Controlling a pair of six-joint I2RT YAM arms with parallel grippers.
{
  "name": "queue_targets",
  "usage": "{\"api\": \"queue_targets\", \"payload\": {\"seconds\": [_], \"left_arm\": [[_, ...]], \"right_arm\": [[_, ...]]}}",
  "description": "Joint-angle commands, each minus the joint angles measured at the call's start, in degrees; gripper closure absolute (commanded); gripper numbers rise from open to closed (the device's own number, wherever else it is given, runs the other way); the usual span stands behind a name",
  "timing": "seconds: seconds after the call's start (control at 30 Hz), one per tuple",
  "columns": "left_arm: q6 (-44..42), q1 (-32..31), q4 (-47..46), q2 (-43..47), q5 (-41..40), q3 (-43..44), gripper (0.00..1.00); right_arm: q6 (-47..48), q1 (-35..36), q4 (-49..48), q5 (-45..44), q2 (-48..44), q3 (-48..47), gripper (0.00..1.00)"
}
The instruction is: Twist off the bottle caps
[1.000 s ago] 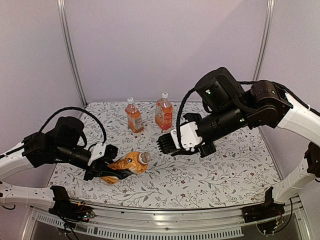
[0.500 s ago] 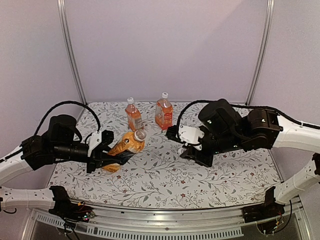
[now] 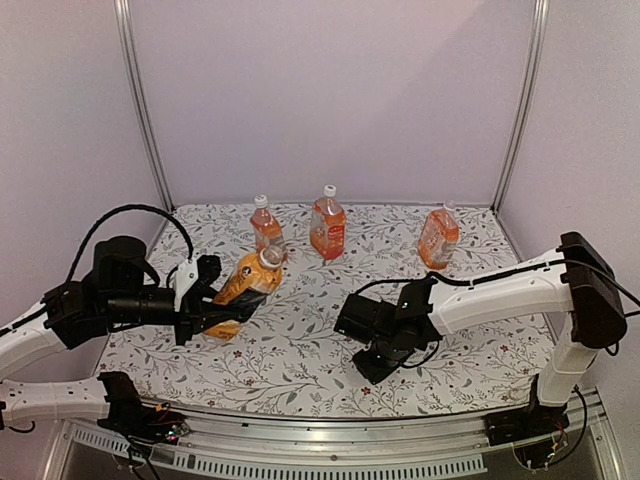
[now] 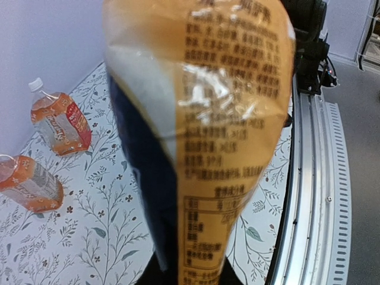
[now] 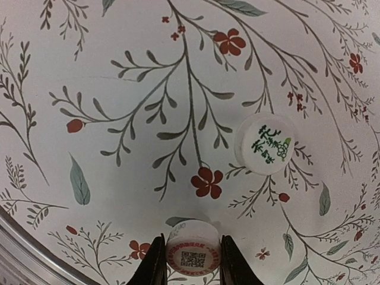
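My left gripper (image 3: pixel 213 303) is shut on the body of an orange, black-labelled bottle (image 3: pixel 240 285) and holds it tilted above the table, neck up and to the right. The label fills the middle of the left wrist view (image 4: pixel 202 119), partly hiding the gripper's fingers. My right gripper (image 3: pixel 376 362) is low over the table's front middle, shut on a white cap (image 5: pixel 193 254) with a red ring and QR code. A second white cap (image 5: pixel 265 144) with green print lies loose on the cloth beside it. Two capped bottles (image 3: pixel 267 232) (image 3: pixel 327 226) stand at the back.
A third orange bottle (image 3: pixel 438 238) stands at the back right; I cannot tell whether it has a cap. The flowered cloth (image 3: pixel 300 360) covers the table. A metal rail (image 4: pixel 309 178) runs along the near edge. Two bottles show in the left wrist view (image 4: pixel 59 119) (image 4: pixel 29 184).
My right arm has dropped from mid-air to the table's front middle with the cap, uncovering the back right bottle. My left gripper has raised its bottle and tilted it more upright.
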State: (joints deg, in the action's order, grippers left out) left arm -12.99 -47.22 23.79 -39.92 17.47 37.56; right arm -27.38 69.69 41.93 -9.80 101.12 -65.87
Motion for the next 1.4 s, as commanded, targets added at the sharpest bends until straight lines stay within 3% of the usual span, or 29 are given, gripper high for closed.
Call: {"api": "queue_targets", "payload": {"seconds": [0.0,0.13,0.2,0.3,0.4,0.47,0.5,0.77,0.83,1.03,1.13,1.37], "left_arm": [[0.46,0.63,-1.16,-0.69,0.64,1.29,1.00],[0.34,0.64,0.16,-1.60,1.69,3.63,1.00],[0.11,0.56,0.20,-1.48,2.53,4.27,1.00],[-0.72,0.48,-0.46,-1.63,4.55,4.49,1.00],[-0.68,0.31,-0.46,-3.16,7.07,5.39,1.00],[-0.12,0.14,-1.12,-3.95,7.96,5.76,1.00],[0.14,0.04,-1.87,-4.04,8.16,5.77,1.00],[0.83,-1.21,-5.24,-4.66,10.42,9.06,1.00],[0.96,-1.78,-6.21,-4.73,11.07,9.76,1.00],[2.11,-4.74,-8.24,-7.13,13.70,13.90,1.00],[2.91,-5.86,-9.02,-8.87,14.27,16.00,1.00],[2.28,-6.76,-9.05,-11.07,13.87,18.10,1.00]], "right_arm": [[-5.25,0.03,-0.10,2.64,4.11,-1.52,1.00],[-6.66,0.01,0.33,4.65,6.18,-1.05,0.99],[-6.51,0.05,1.49,4.96,7.04,-1.82,0.92],[-5.23,0.00,3.72,3.92,7.76,-3.53,0.57],[-5.19,0.01,4.60,3.55,6.61,-4.96,0.30],[-5.19,0.08,5.90,3.03,5.16,-6.66,0.07],[-4.95,0.08,6.79,2.75,4.24,-7.83,0.02],[5.53,0.06,11.27,-2.00,-10.23,-17.44,0.01],[11.48,0.16,6.12,-1.04,-16.31,-17.40,0.02],[29.49,0.05,-22.53,10.17,-29.50,-14.04,0.01],[33.95,0.14,-29.36,16.54,-28.40,-18.02,0.01],[35.43,0.80,-29.69,24.54,-18.69,-29.18,0.02]]}}
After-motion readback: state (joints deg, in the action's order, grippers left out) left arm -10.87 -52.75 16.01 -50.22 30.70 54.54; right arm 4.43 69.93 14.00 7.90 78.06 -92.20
